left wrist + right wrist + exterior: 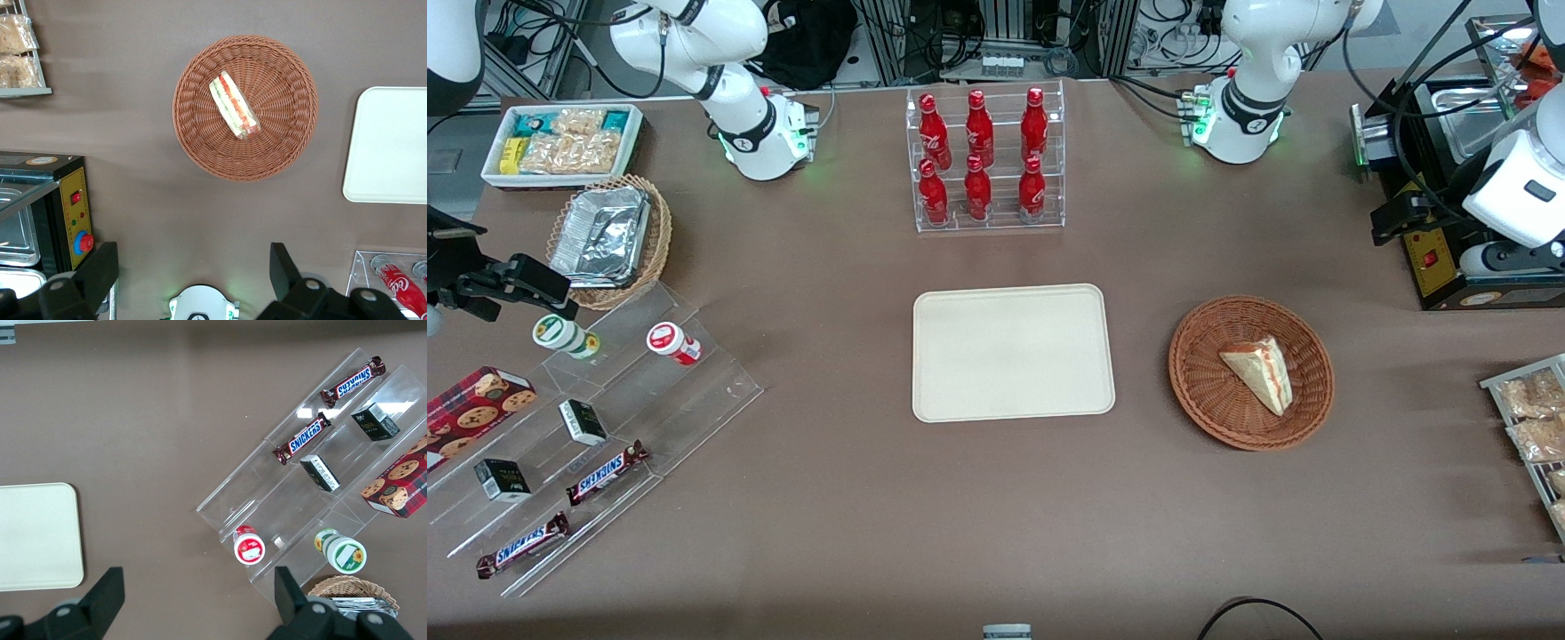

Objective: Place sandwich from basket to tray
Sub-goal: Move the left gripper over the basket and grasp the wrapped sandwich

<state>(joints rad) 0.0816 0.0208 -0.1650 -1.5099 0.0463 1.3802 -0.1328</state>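
The sandwich (pixel 1263 372) (pixel 233 107), a pale bread wedge with red and green filling, lies in the round reddish-brown basket (pixel 1200 391) (pixel 200 147). Beside the basket, toward the middle of the table, lies the cream tray (pixel 1014 356) (pixel 393 147) with nothing on it. My gripper (pixel 1396 220) (pixel 193 267) hangs high over the working arm's end of the table, farther from the front camera than the basket. It is open with nothing between its fingers (pixel 100 267), well apart from the sandwich.
A black appliance (pixel 1449 267) (pixel 67 213) stands under the gripper. A wire rack of snack packets (pixel 1529 418) (pixel 17 47) sits nearer the front camera. A clear rack of red bottles (pixel 987 160) stands farther back than the tray. Snack stands (pixel 605 418) lie toward the parked arm's end.
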